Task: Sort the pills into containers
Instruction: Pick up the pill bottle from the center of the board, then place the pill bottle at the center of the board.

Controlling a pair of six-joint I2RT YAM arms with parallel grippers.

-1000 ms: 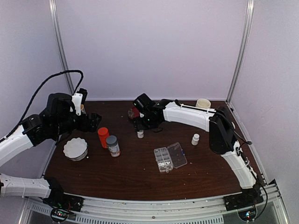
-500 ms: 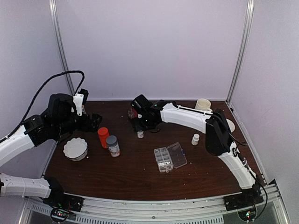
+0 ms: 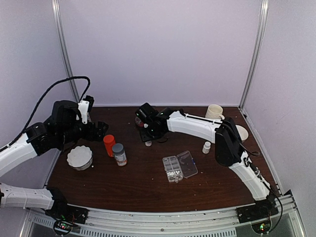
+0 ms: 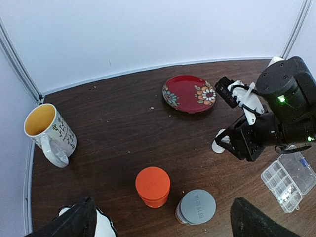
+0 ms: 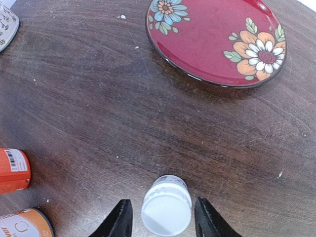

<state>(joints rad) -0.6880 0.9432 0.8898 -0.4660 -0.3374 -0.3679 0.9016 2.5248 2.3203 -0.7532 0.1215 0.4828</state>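
The clear organizer box [image 3: 179, 166] lies open near the table's middle, its lid folded to the right, and shows again at the right edge of the left wrist view [image 4: 289, 180]. Whitish pills [image 3: 173, 173] sit in its near cells. My right gripper [image 5: 163, 212] is lowered over a small white bottle [image 5: 166, 206], which stands between the fingers with a narrow gap on each side. In the top view that bottle [image 3: 148, 143] stands just below the right gripper [image 3: 148, 134]. My left gripper [image 4: 163, 210] hangs wide open at the left, holding nothing.
An orange bottle [image 4: 153, 186] and a grey-capped bottle [image 4: 196, 207] stand under the left gripper, beside a white fluted bowl [image 3: 79, 157]. A red flowered plate [image 5: 217, 39] lies behind the right gripper. A mug [image 4: 47, 131], a second white bottle [image 3: 206, 147] and a cream cup [image 3: 214, 110] stand around.
The right arm has shifted left and down over the small white bottle, and its fingers have narrowed around it. The left arm has barely moved.
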